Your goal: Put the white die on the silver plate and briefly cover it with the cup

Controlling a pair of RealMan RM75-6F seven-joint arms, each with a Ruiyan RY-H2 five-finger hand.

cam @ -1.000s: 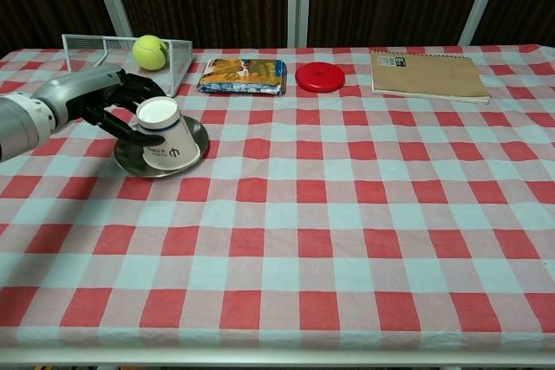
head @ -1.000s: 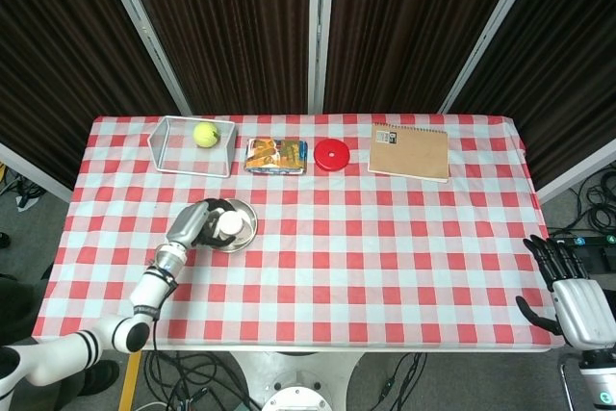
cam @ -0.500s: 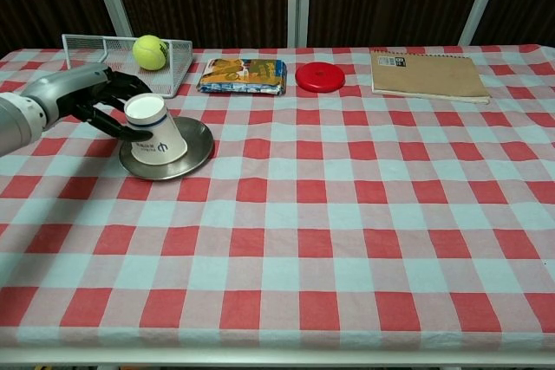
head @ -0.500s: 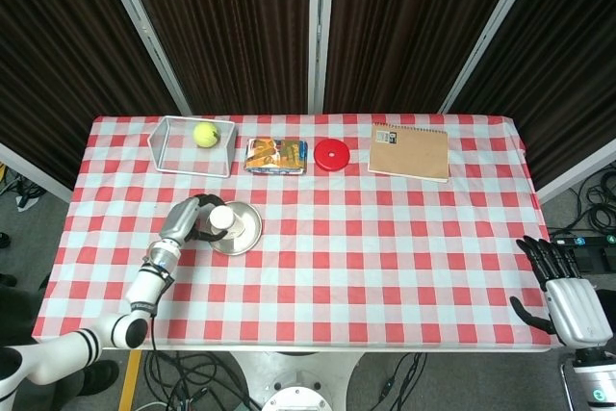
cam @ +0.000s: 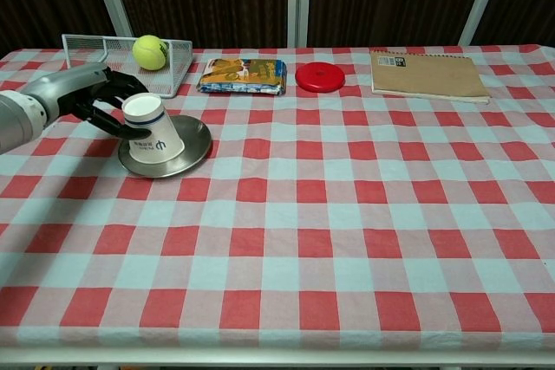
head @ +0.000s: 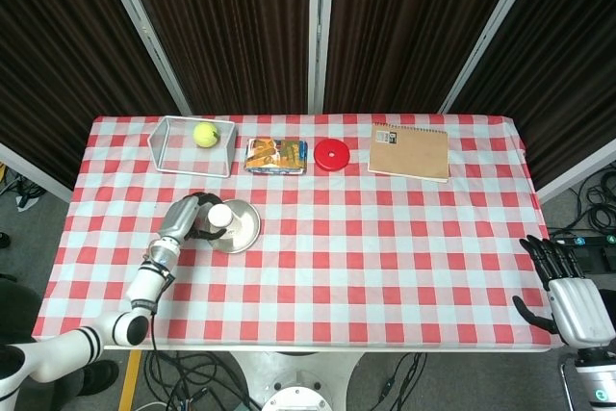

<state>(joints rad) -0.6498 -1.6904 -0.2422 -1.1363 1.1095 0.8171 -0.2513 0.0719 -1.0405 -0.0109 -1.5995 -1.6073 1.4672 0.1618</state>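
I see my left hand [cam: 102, 100] with black fingers on a silver-grey back, its forearm white with black ring bands. My right hand [head: 568, 291] matches: black fingers, pale grey casing at the wrist.

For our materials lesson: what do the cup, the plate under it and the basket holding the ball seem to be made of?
Cup: likely paper, matte white with a printed logo. Plate: apparently metal, shiny silver with reflections. Basket: thin white wire mesh, probably coated metal.

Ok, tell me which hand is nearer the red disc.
Left. The left hand holds the cup on the plate, left of the red disc. The right hand hangs beyond the table's right edge.
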